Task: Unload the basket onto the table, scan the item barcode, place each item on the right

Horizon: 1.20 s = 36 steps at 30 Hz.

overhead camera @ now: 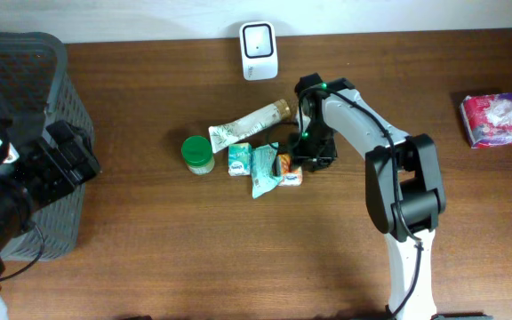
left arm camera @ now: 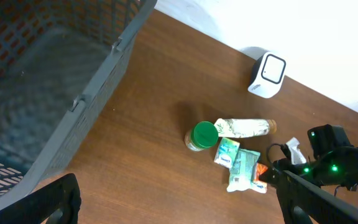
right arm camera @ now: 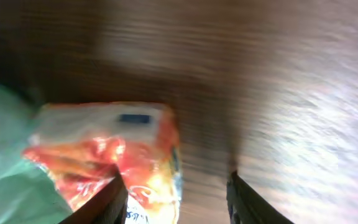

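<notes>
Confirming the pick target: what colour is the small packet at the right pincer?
The packet is orange-red and white; the right wrist view shows it best.

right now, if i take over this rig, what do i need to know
Left gripper: open, empty, near the basket.
Right gripper: open, down at the pile mid-table, jaws either side of the orange packet's edge, not clamped.
Scanner: at the table's far edge, away from the pile.
Done: right arm is at the packet.
Left: grip it, lift it, show its barcode to the scanner.
</notes>
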Tool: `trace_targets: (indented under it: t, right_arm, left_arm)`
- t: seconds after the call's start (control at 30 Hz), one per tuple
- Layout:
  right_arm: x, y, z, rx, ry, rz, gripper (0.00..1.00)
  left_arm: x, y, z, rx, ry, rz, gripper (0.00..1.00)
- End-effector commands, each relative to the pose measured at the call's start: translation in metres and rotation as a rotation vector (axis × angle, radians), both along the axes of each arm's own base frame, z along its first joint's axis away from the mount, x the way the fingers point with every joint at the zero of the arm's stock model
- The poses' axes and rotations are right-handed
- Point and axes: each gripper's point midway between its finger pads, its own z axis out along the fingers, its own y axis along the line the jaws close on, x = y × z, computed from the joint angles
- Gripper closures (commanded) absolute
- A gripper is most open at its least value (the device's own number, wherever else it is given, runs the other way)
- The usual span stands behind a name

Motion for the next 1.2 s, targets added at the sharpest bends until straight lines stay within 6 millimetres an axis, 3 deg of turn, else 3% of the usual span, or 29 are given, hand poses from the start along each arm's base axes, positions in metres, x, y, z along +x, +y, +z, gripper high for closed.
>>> trace_targets:
  t: [0.0,0.1,0.17,0.3,0.4,0.5,0.6,0.8,1.07,1.17]
  right_arm:
    - [0.015,-0.064,0.0,-0.242,-0.034,-0.123,0.55]
    - [0.026,-0.097,0.025,-0.256,-0.024,-0.192,0.57]
    - [0.029,-0.105,0.042,-0.243,-0.018,-0.209,0.56]
    - [0.023,-0.076,0.055,-0.131,0.001,-0.093,0.49]
    - [0.019,-0.051,0.054,-0.202,-0.03,-0.04,0.49]
    - [0.022,-0.053,0.053,-0.428,-0.113,-0.1,0.5]
    - [0.024,-0.029,0.042,-0.442,-0.175,-0.057,0.5]
    - [0.016,-0.028,0.006,-0.514,-0.219,-0.065,0.54]
    - [0.017,-0.035,0.005,-0.554,-0.234,-0.058,0.57]
    - [0.014,-0.035,0.0,-0.546,-0.224,-0.058,0.75]
  left_arm:
    - [0.0,0.0,0.0,-0.012,-0.001,0.008,0.01]
    - [0.0,0.0,0.0,-0.012,-0.001,0.008,0.01]
    - [0.0,0.0,0.0,-0.012,-0.001,0.008,0.01]
    - [-0.001,0.0,0.0,-0.012,-0.001,0.008,0.01]
    - [0.0,0.0,0.0,-0.012,-0.001,0.008,0.01]
    - [0.0,0.0,0.0,-0.012,-0.001,0.008,0.01]
    - [-0.001,0.0,0.0,-0.012,-0.001,0.008,0.01]
    - [0.0,0.0,0.0,-0.012,-0.001,0.008,0.01]
    - [0.0,0.0,0.0,-0.012,-0.001,0.008,0.01]
    - [0.0,0.0,0.0,-0.012,-0.001,0.008,0.01]
